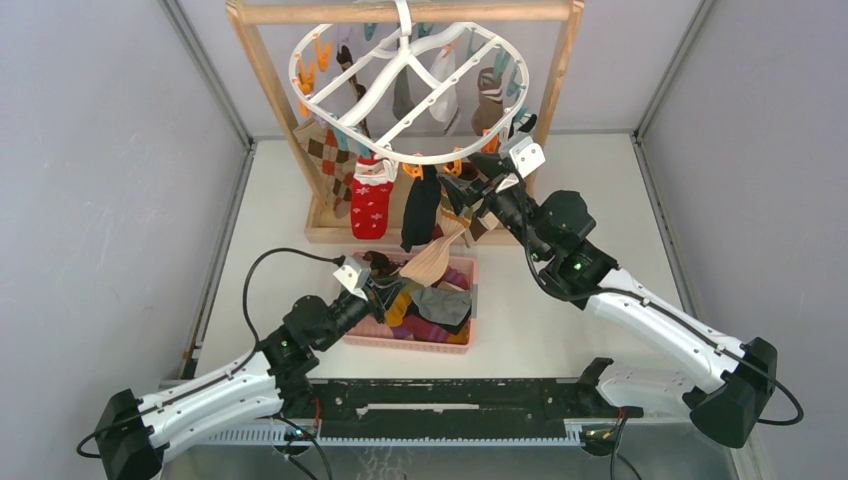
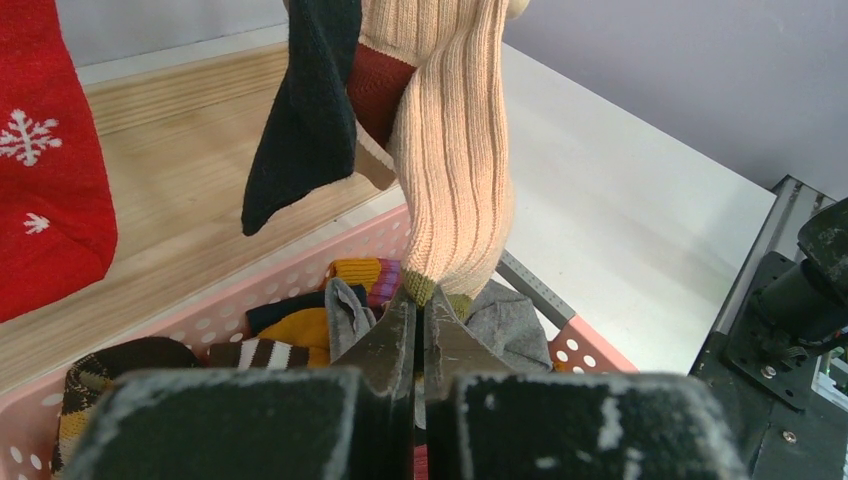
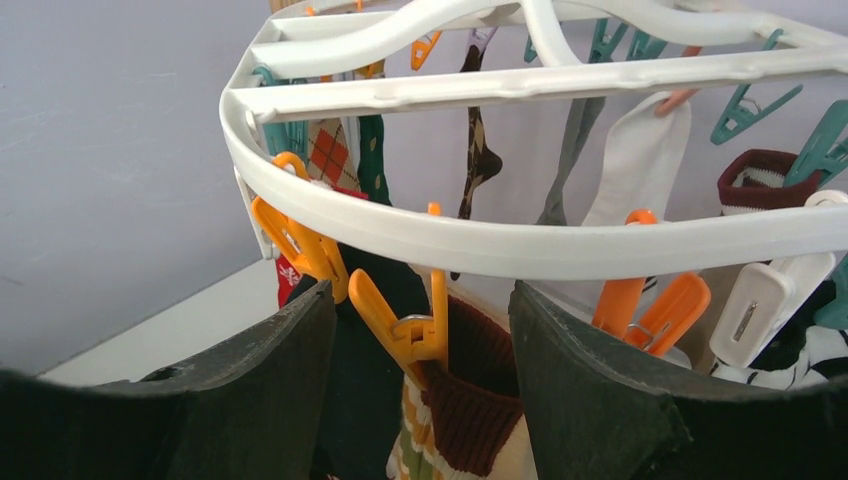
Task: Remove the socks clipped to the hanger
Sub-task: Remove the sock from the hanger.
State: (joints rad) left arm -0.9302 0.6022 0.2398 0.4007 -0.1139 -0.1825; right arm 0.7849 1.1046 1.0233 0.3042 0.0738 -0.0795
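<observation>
Left jaws closed on toe of beige sock, hanging from hanger near rim, above pink basket. Right jaws open, straddling orange clip: squeeze clip squarely, then left draws sock down.

From my console I see a white table boxed in on three sides by plain grey-lilac panels: a left wall, a right wall and a back wall. Slim metal posts mark the corners where the panels meet. A wooden frame stand sits at the far side of the table, just before the back wall. A black rail runs along the near edge. The light is soft and even, and the tabletop reads bright.
</observation>
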